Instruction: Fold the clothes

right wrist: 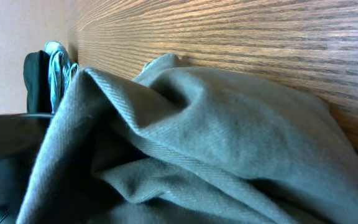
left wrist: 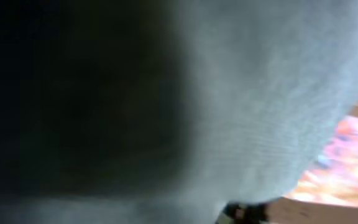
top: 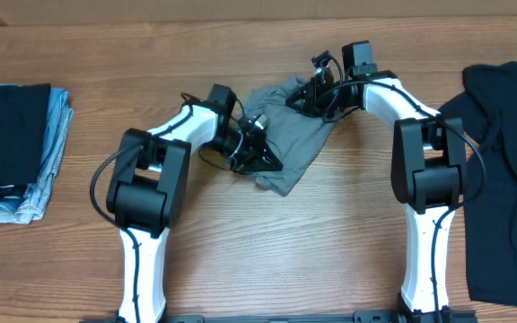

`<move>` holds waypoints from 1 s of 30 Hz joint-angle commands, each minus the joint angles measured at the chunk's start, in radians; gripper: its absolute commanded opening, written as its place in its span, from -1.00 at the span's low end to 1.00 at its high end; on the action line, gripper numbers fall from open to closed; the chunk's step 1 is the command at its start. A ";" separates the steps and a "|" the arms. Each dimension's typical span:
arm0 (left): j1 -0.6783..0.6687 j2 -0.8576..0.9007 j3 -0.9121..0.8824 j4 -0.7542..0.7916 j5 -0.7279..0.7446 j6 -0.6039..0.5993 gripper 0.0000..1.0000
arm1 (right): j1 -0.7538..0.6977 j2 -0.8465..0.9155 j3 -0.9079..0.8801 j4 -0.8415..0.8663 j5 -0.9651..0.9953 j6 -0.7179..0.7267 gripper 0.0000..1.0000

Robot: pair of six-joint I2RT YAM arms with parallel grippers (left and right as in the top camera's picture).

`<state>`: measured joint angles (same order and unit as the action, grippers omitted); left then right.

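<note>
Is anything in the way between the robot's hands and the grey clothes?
No, nothing visible is in the way. The left gripper and right gripper are right on the grey garment. Their jaws are shut and they seem to be pinching its fabric, which fills both wrist views.

left gripper (top: pixel 266 160) closed, right gripper (top: pixel 299 99) closed, angled inward

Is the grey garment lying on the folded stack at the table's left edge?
No, the grey garment lies crumpled in the middle of the table, apart from the folded stack.
</note>
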<state>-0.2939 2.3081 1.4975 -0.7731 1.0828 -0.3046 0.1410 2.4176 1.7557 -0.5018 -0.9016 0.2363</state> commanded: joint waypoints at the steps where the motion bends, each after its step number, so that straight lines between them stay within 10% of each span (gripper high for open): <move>1: 0.020 0.118 -0.033 -0.035 0.000 -0.011 -0.92 | 0.005 0.027 0.013 -0.010 0.029 -0.008 -0.92; 10: -0.004 -0.314 0.042 -0.058 -0.472 -0.044 -0.91 | 0.005 0.027 0.013 -0.020 0.029 -0.008 -0.92; 24: -0.005 -0.015 0.024 -0.062 -0.384 -0.044 -0.92 | 0.007 0.002 0.108 0.029 -0.031 -0.023 -0.92; 30: -0.017 -0.015 0.024 -0.069 -0.383 -0.043 -0.92 | 0.053 0.007 0.108 0.075 0.246 -0.023 -0.92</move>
<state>-0.2901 2.2299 1.5475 -0.8181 0.7601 -0.3416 0.1715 2.4176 1.8400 -0.4374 -0.7864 0.2234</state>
